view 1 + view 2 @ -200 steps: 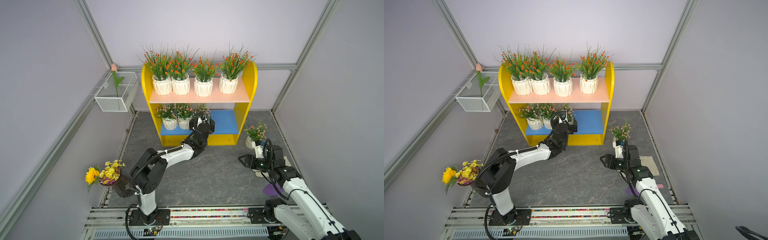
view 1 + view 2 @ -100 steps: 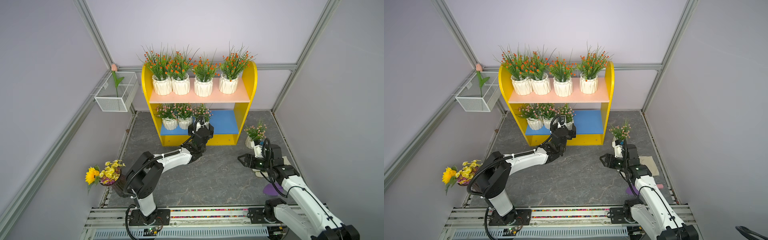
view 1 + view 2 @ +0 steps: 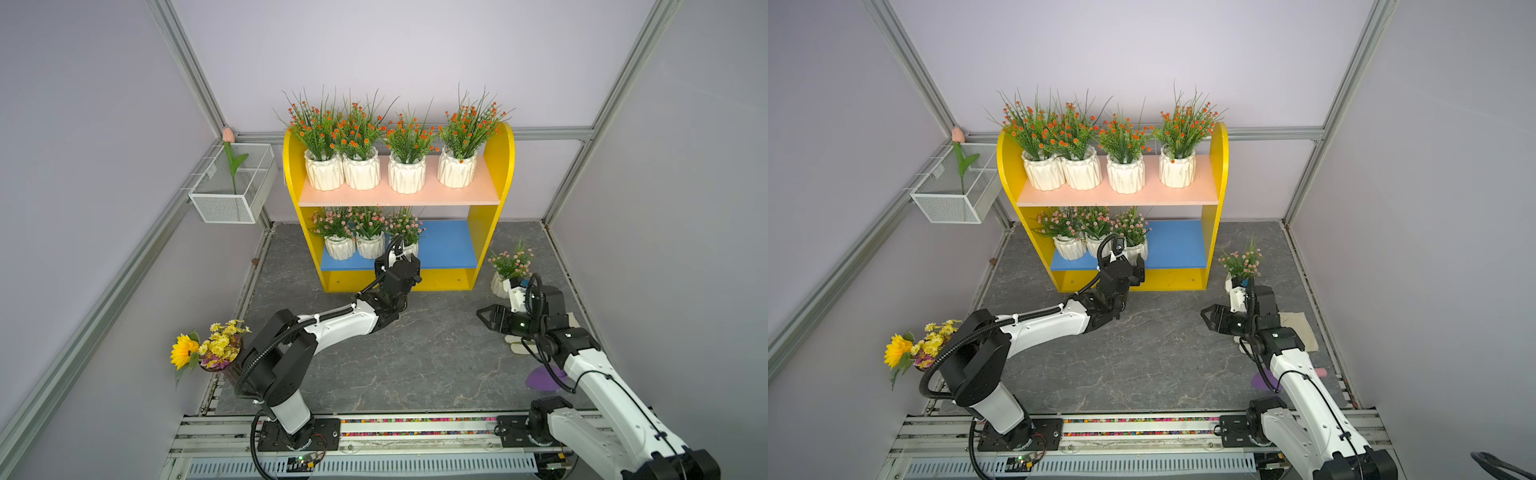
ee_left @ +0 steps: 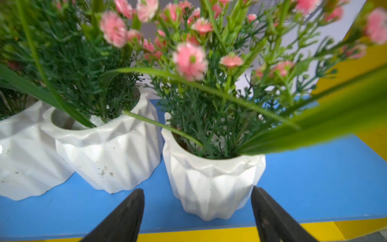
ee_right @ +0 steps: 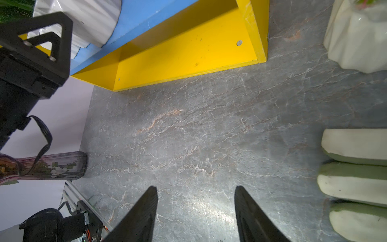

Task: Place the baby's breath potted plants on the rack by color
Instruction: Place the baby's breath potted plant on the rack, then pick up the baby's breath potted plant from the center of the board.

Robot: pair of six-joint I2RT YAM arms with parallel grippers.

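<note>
Grey marbled flooring (image 3: pixel 415 361) carries your two-tier rack with yellow round-topped sides (image 3: pixel 503 166): four orange-blossomed sprigs in white faceted pots (image 3: pixel 405 174) line its peach upper board, and three pink-blossomed ones (image 3: pixel 340 245) crowd the nine o'clock end of the blue lower board. Your left gripper (image 4: pixel 196 189) is released, fingers spread just in front of the third pink pot (image 4: pixel 211 184), not gripping it. A fourth pink plant (image 3: pixel 509 266) stands on the floor at the rack's four o'clock; your right gripper (image 5: pixel 195 187) gapes empty at its seven o'clock
</note>
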